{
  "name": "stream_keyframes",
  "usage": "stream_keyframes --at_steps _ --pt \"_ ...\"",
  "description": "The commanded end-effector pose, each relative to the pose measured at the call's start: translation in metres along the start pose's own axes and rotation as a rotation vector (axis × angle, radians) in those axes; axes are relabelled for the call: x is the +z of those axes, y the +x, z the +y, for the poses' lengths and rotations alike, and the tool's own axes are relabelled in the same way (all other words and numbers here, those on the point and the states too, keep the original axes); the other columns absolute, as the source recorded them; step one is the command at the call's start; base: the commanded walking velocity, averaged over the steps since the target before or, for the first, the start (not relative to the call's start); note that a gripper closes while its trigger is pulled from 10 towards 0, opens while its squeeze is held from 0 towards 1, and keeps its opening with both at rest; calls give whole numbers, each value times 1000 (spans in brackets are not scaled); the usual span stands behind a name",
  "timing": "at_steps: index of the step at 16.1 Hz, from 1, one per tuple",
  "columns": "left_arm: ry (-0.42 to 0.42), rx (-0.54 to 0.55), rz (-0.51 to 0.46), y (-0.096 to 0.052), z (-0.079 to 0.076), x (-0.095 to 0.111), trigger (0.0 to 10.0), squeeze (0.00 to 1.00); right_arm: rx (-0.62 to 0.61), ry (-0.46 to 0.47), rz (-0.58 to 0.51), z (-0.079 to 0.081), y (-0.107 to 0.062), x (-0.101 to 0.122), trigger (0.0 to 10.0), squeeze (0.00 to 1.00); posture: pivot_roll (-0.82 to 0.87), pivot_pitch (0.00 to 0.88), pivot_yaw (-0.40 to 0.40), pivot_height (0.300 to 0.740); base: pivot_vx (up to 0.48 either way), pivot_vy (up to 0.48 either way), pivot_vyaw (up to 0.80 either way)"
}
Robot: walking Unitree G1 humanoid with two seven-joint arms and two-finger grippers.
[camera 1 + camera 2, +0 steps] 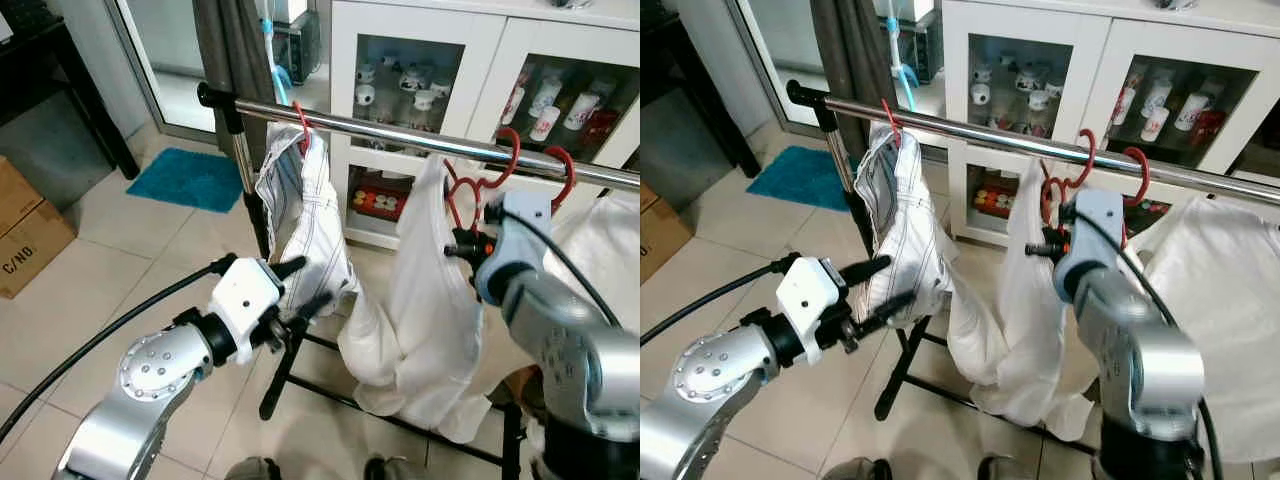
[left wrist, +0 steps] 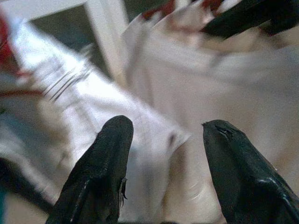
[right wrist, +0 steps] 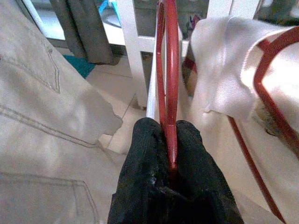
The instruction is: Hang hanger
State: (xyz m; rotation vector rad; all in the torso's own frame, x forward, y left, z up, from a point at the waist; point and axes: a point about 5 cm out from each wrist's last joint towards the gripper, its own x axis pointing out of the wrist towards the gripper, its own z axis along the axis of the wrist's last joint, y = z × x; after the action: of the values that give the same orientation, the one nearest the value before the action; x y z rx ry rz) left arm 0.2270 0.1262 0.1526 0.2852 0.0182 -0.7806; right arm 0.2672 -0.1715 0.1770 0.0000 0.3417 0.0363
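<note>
In front of a white glass-fronted cabinet (image 1: 480, 70), a chrome rail (image 1: 400, 135) crosses the frame's upper half, where the right gripper (image 1: 462, 243), fingers clamped on a red hanger (image 1: 478, 183), holds its hook at the rail, while the left gripper (image 1: 303, 288) hovers lower left, fingers spread, beside hanging white trousers (image 1: 305, 215).

Chrome garment rail (image 1: 420, 140): far end cut off by the picture's edge. White hanging shirt (image 1: 420, 300): covers the red wire hanger's (image 1: 480, 185) lower frame beneath the rail. Left wrist view: white cloth (image 2: 154, 116) smeared by blur, weave unreadable.
</note>
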Motion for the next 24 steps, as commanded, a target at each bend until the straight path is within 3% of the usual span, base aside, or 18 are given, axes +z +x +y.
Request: stream_keyframes --at_steps 1,2,7,24 --pt "2 62 31 -3 5 -7 10000 0 11 -66 -81 3 -6 10 0 0 -67 105 29 740 0 0 0" --pt "-9 94 29 -4 7 -10 10000 0 9 -119 -94 4 -8 8 0 0 -64 110 26 740 0 0 0" --pt "-43 155 50 -6 7 -20 10000 0 33 -145 -151 17 -9 -4 0 0 -59 120 23 740 0 0 0" --pt "-34 162 18 -4 9 -13 10000 0 70 -116 -211 21 -9 -11 0 0 -55 128 28 740 0 0 0"
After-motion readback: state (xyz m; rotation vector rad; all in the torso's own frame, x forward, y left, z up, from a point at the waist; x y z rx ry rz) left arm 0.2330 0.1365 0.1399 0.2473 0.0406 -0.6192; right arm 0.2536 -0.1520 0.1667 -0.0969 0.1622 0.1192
